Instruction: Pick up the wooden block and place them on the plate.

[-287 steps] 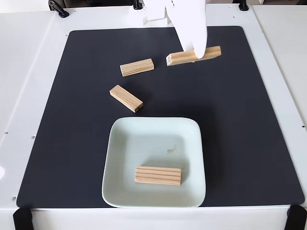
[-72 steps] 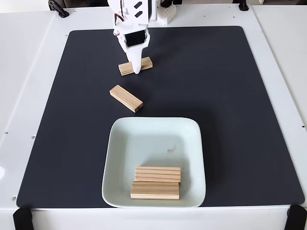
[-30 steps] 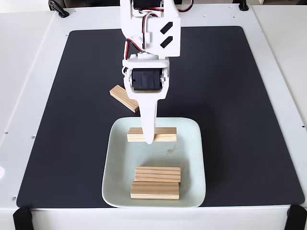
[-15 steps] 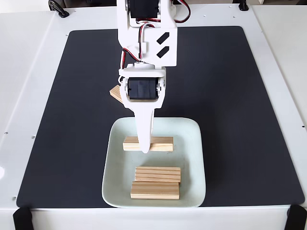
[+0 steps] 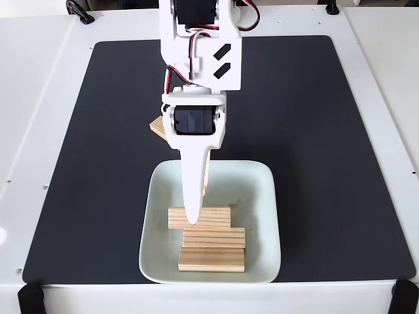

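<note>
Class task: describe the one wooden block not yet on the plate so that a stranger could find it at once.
Start at the pale square plate near the black mat's front edge. Just beyond its far-left corner a wooden block pokes out from behind the white arm. Unlike the other blocks, it lies on the mat.

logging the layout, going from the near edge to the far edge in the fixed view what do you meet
Plate's near rim → front wooden block → middle wooden block → block at the hand, hand → block on the mat behind the plate.

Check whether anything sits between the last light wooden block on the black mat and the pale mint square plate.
Nothing on the mat lies between the wooden block and the plate; the arm overhangs that stretch, its gripper over the plate.
</note>
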Controlling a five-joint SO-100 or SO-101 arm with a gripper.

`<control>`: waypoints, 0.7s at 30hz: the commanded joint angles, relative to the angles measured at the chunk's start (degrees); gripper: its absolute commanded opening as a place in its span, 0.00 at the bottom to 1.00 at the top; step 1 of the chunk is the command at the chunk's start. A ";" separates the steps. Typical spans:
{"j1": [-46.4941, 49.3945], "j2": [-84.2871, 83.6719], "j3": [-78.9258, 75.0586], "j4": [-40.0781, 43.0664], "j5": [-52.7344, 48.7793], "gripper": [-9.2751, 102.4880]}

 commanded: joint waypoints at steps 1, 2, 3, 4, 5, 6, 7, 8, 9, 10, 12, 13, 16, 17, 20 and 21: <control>-0.18 1.49 -3.08 0.35 -0.53 0.42; -0.26 2.20 -2.55 0.35 -0.53 0.42; -0.35 3.08 -2.11 0.35 -0.53 0.42; -0.44 4.13 -1.67 0.44 -0.53 0.42; -0.53 5.27 -0.62 0.44 -0.53 0.42; -0.53 6.59 0.88 0.44 -0.53 0.42; -0.62 8.09 2.55 0.44 -0.53 0.42; -0.70 9.84 4.66 0.44 -0.53 0.42; -0.70 11.78 7.21 0.44 -0.62 0.42; -0.79 13.97 10.02 0.44 -0.62 0.41; -0.79 18.72 16.17 0.44 -0.62 0.37; -0.79 21.45 19.34 0.44 -0.62 0.34; -0.79 29.44 29.09 0.44 -0.62 0.21; -0.79 32.08 32.08 0.44 -0.62 0.16; -0.09 39.02 41.13 0.35 -0.62 0.08; 0.18 41.22 44.12 0.35 -0.53 0.08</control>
